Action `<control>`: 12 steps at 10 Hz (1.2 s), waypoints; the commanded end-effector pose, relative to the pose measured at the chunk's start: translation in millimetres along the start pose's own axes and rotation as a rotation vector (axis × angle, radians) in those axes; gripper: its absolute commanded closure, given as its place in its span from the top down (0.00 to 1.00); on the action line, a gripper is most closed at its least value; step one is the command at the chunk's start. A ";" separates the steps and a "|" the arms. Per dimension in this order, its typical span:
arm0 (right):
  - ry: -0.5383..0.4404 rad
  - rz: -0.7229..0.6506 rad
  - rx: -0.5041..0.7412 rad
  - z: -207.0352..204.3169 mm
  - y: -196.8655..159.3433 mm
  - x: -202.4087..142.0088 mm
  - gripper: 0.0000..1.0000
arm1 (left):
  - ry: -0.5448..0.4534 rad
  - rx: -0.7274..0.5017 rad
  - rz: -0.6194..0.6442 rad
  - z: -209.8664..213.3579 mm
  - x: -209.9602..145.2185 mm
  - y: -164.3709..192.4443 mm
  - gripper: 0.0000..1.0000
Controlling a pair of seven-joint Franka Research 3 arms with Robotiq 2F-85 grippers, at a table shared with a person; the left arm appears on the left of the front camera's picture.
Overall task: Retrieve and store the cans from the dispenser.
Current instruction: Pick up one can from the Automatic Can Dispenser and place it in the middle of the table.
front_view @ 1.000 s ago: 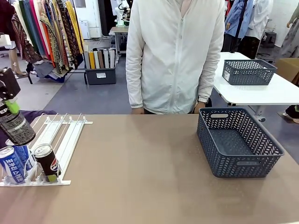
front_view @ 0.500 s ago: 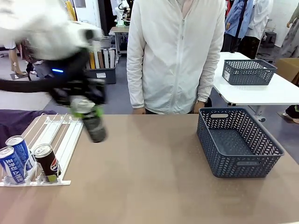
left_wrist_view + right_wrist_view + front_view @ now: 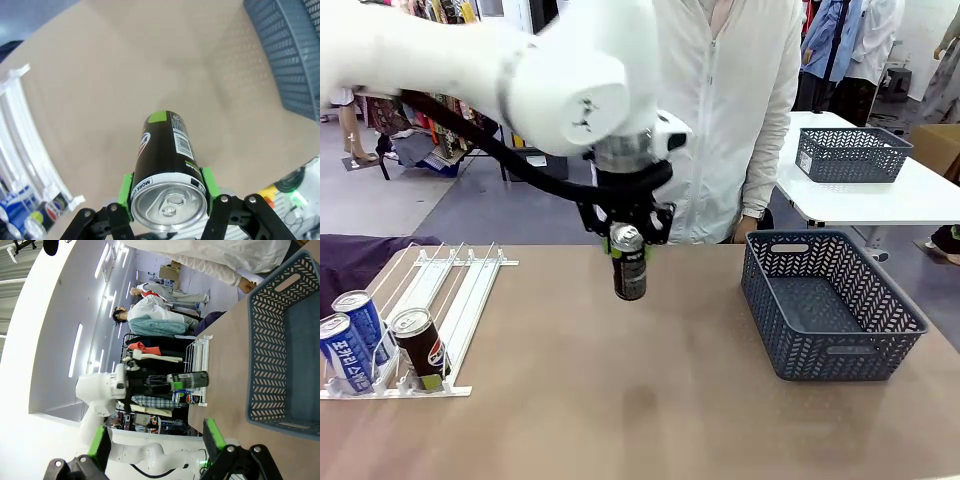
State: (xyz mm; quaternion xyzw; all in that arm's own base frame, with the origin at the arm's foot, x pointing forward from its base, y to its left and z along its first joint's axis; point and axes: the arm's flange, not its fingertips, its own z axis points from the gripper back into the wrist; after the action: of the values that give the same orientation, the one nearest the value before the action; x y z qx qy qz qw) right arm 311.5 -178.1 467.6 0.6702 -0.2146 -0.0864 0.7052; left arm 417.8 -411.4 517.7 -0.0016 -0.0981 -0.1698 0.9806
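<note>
Between the pads (image 3: 126, 195) of the left gripper (image 3: 628, 240) a black can (image 3: 630, 272) is clamped, up over the table (image 3: 620, 400). Off to its right a basket (image 3: 825, 352) is seen; off to its left, three cans (image 3: 420, 345) in the dispenser (image 3: 455, 285). The right gripper (image 3: 156, 440) is held wide apart.

tbl (image 3: 650, 400): tan | on it: white dispenser (image 3: 432, 285) left | grey basket (image 3: 840, 358) right
</note>
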 end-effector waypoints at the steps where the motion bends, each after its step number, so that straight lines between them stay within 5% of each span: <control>1: 0.013 0.026 -0.001 2.1 0.5 -0.8 1.00 | 0.123 -0.052 -0.074 7.2 36.4 -12.1 0.00; 2: 0.013 0.026 -0.001 2.1 0.5 -0.8 1.00 | 0.000 0.000 0.000 0.0 0.0 0.0 0.00; 4: 0.013 0.026 -0.001 2.1 0.5 -0.8 1.00 | 0.000 0.000 0.000 0.0 0.0 0.0 0.00; 5: 0.013 0.026 -0.001 2.1 0.5 -0.8 1.00 | 0.055 -0.013 -0.034 -21.2 17.3 -12.2 0.00; 7: 0.013 0.026 -0.001 2.1 0.5 -0.8 1.00 | 0.014 -0.039 -0.092 -51.0 23.3 -11.6 0.00; 12: 0.013 0.026 -0.001 2.1 0.5 -0.8 1.00 | 0.109 -0.053 -0.047 -118.6 44.4 6.5 0.00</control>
State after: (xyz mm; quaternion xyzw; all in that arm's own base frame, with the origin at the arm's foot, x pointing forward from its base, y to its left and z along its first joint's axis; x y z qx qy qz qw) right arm 311.5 -178.2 467.6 0.6703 -0.2146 -0.0864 0.7051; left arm 484.5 -421.6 401.2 -0.0093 -0.0412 -0.1912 0.9807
